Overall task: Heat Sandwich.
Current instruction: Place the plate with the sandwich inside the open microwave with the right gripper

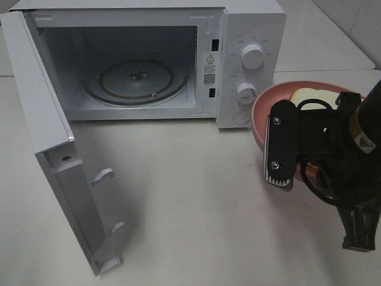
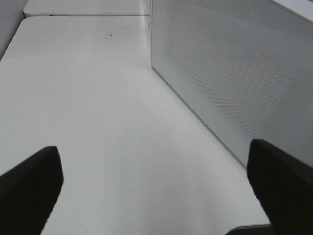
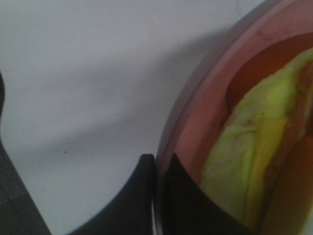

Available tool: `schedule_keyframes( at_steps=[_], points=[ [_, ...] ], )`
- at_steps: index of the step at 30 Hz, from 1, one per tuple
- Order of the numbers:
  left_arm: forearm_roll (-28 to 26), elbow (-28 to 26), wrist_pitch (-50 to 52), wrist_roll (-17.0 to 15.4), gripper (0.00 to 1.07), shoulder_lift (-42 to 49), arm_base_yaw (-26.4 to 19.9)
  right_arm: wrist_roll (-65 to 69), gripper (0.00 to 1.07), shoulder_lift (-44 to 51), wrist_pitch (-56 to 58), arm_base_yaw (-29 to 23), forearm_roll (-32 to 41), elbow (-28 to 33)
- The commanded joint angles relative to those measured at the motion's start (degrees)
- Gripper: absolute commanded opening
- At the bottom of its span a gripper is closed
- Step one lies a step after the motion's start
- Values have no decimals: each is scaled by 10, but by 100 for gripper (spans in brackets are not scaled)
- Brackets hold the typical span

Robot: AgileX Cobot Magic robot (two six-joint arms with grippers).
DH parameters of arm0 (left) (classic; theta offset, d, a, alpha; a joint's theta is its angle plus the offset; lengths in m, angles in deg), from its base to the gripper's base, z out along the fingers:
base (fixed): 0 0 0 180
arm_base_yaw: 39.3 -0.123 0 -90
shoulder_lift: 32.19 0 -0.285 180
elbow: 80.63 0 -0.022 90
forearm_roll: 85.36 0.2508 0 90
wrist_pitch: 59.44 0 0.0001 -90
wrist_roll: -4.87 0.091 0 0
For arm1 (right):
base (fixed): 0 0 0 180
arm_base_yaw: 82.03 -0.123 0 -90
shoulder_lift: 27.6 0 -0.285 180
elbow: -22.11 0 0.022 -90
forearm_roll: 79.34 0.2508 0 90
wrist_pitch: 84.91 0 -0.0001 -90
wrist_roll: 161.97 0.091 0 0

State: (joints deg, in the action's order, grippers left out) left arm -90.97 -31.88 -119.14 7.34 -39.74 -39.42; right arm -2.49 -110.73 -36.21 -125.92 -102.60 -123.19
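Exterior high view: a broad white tabletop [image 1: 190,214] is seen carrying a boxy white microwave oven [image 1: 229,24], which is set beyond the right gripper [image 3: 157,171] and to its left. The oven's white hinged door [image 1: 44,137] is swung fully out, so that the cavity and its round glass turntable [image 1: 137,80] are exposed to receive the food. A round pink plate [image 1: 265,113] is clamped at its near rim by the right gripper, whose black jaws are pressed together on that edge; the rim is taken, it is judged, so that the food need not be touched. From the shadow beneath it in the right wrist view, the plate appears raised off the tabletop, though this cannot be confirmed. The sandwich [image 3: 244,147], of white bread with pale green lettuce and a reddish layer, is carried on the plate just beyond the fingertips. The left gripper [image 2: 156,196] is spread wide and empty over bare tabletop, with a white dotted panel, probably the door's outer face, at its side; it is judged to be parked clear of the path to the cavity.
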Motion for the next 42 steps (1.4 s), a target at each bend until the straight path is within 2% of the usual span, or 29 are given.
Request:
schedule_keyframes(
  at_steps=[1,6,11,17,27,32,36,42],
  points=[
    [-1,2,4,-2,97,14,3,-48,0,7,-21,-2,-12,2],
    [-1,2,4,-2,97,14,3,-121,0,7,-34,-2,-7,2],
    [-1,2,4,-2,97,14,3,-256,0,7,-36,-2,47,2],
    [-1,2,4,-2,97,14,3,-374,1,7,-37,-2,72,2],
    [-1,2,4,-2,97,14,3,-403,1,7,-72,-2,77,2],
    [-1,2,4,-2,97,14,3,-458,1,6,-108,-1,81,2],
    [-1,2,4,-2,97,14,3,-526,0,-9,-121,0,118,2],
    [-1,2,4,-2,97,14,3,-549,0,-40,-147,0,121,2]
  ],
)
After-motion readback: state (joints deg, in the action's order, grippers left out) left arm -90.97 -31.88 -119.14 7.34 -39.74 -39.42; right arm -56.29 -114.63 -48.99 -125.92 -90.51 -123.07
